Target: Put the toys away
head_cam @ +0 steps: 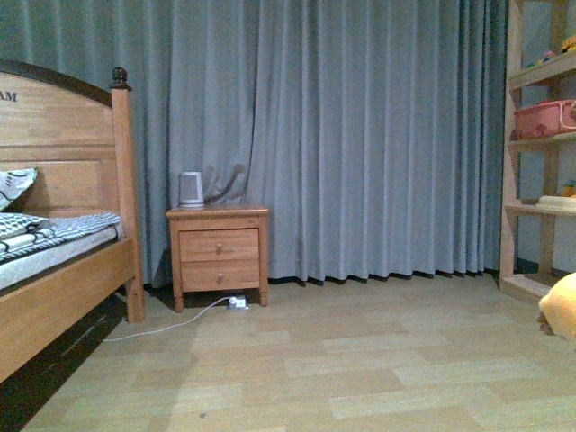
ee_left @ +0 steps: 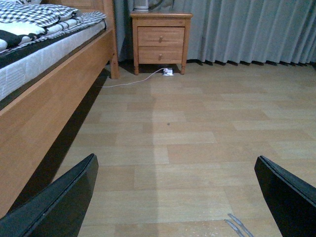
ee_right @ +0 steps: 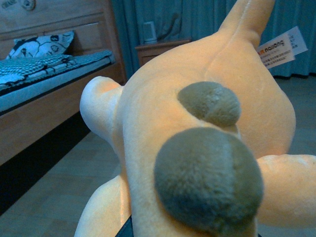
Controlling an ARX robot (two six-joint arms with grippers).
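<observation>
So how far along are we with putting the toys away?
Nothing looks stored yet. In hand: the orange plush toy fills the right wrist view, off the floor, apparently lifted, though the grip is hidden. The left gripper is open and empty. Left: carrying it to storage, possibly the shelf.

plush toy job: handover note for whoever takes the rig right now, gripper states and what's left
Left gripper: open, empty, low over the wooden floor.
Right gripper: hidden behind the plush toy, which fills its wrist view. Probably held, but the grasp cannot be confirmed.
Toy position: far right edge of the front view, below and beside the shelf unit.
Done: toy apparently taken up.
Left: confirm the grasp, then carry the toy to its storage place. It is not put away yet.
</observation>
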